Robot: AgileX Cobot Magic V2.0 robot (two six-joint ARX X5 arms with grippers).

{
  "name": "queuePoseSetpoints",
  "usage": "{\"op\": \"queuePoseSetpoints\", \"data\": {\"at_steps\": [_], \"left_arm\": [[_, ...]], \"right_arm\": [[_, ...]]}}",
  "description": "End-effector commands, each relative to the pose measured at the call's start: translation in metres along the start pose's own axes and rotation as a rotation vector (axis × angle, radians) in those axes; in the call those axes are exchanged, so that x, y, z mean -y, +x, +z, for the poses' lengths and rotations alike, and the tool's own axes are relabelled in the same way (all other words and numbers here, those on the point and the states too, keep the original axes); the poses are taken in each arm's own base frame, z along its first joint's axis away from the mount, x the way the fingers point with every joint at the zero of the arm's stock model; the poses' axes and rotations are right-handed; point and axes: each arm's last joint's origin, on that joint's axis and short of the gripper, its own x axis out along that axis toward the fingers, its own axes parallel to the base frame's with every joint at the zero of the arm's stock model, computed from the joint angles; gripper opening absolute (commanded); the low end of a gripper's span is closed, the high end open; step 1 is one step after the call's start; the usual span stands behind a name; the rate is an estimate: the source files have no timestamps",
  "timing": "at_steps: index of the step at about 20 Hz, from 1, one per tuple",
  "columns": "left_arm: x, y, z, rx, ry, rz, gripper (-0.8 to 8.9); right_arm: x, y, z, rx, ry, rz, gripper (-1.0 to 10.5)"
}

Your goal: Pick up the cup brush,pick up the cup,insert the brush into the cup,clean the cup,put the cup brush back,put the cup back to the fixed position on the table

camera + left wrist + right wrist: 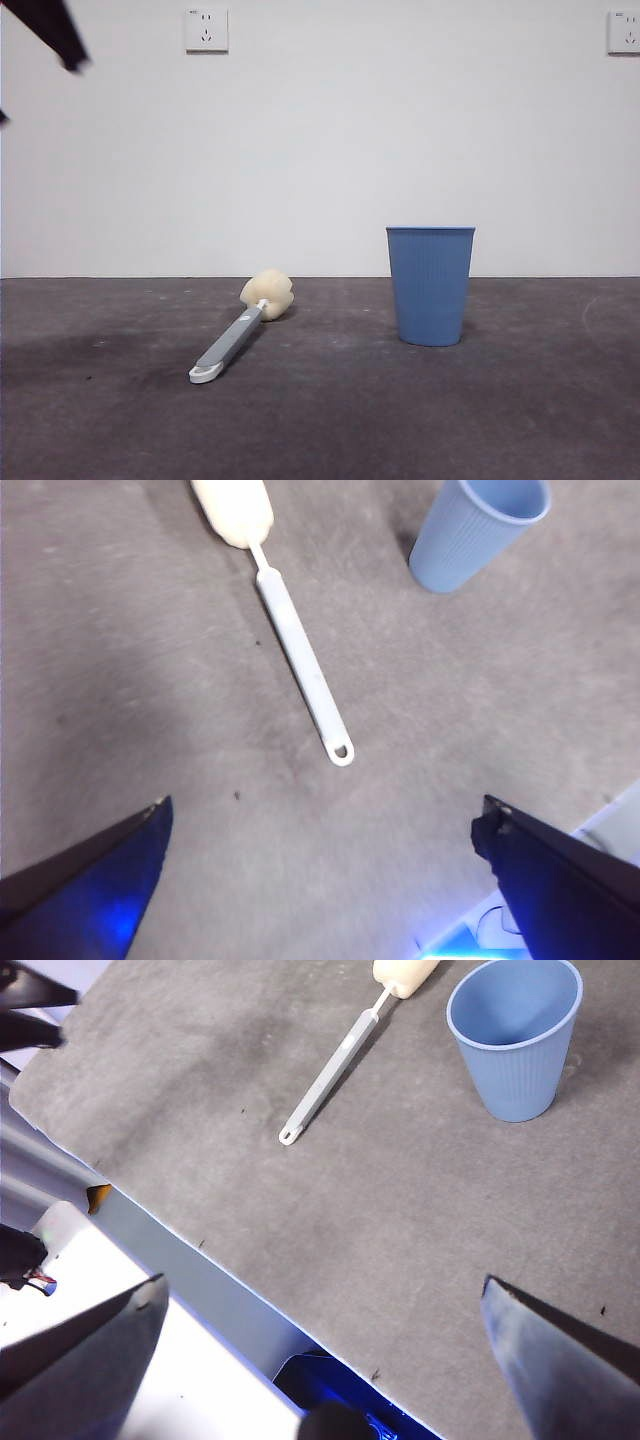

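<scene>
The cup brush (232, 340) lies flat on the table (330, 420), with its cream sponge head (267, 294) pointing away and its grey-white handle toward the front left. The blue ribbed cup (430, 285) stands upright to its right, apart from it. My left gripper (325, 820) is open and empty above the table, with the brush (300, 660) and the cup (478, 530) ahead of it. My right gripper (323, 1285) is open and empty, higher up over the table's near edge, with the brush (330, 1075) and the cup (515, 1035) beyond it.
A black arm tip (55, 30) shows at the top left corner of the front view. A white wall with two sockets (206, 30) stands behind the table. The table's near edge (180, 1235) and pale equipment below it show in the right wrist view.
</scene>
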Motion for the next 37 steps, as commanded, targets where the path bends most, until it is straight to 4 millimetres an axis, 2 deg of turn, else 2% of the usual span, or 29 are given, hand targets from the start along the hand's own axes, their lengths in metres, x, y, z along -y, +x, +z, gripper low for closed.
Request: {"op": "queuePoseSetpoints", "data": {"at_steps": [1,5,8,13,16,21,27,28,30,33,34,36,37], "left_arm": [[0.014,0.029,0.013,-0.029,-0.021,0.060,5.64],[0.036,0.083,0.027,-0.087,0.013,0.102,5.64],[0.044,0.121,0.027,-0.120,0.013,0.131,5.64],[0.040,0.178,0.016,-0.194,-0.018,0.203,5.63],[0.036,0.199,0.008,-0.227,-0.036,0.239,5.63],[0.035,0.215,0.002,-0.235,-0.056,0.270,5.63],[0.033,0.219,-0.002,-0.253,-0.076,0.302,5.61],[0.033,0.220,-0.003,-0.263,-0.081,0.306,5.50],[0.032,0.224,-0.007,-0.287,-0.094,0.313,4.62],[0.036,0.227,-0.011,-0.309,-0.084,0.309,4.61],[0.039,0.227,-0.012,-0.309,-0.077,0.308,4.02],[0.042,0.227,-0.013,-0.315,-0.070,0.297,1.16],[0.042,0.227,-0.014,-0.322,-0.069,0.288,0.31]], "right_arm": [[0.000,0.000,0.001,0.004,0.009,-0.001,6.0],[0.000,0.000,0.001,0.004,0.020,-0.001,6.0],[0.000,0.000,0.001,0.004,0.024,-0.001,6.0],[0.000,0.000,0.001,0.004,0.025,-0.001,6.0],[0.000,0.000,0.001,0.004,0.025,0.000,6.0],[0.000,0.000,0.001,0.004,0.032,0.003,6.0],[-0.001,0.000,0.001,0.004,0.036,0.003,6.0],[0.000,0.000,0.001,0.005,0.042,0.003,6.0],[-0.001,0.000,0.001,0.004,0.043,0.003,6.0],[-0.001,-0.001,0.001,0.006,0.046,0.004,6.0],[-0.001,-0.001,0.001,0.006,0.046,0.004,6.0],[-0.001,-0.001,0.001,0.006,0.046,0.003,5.9],[-0.001,-0.001,0.001,0.006,0.046,0.003,6.0]]}}
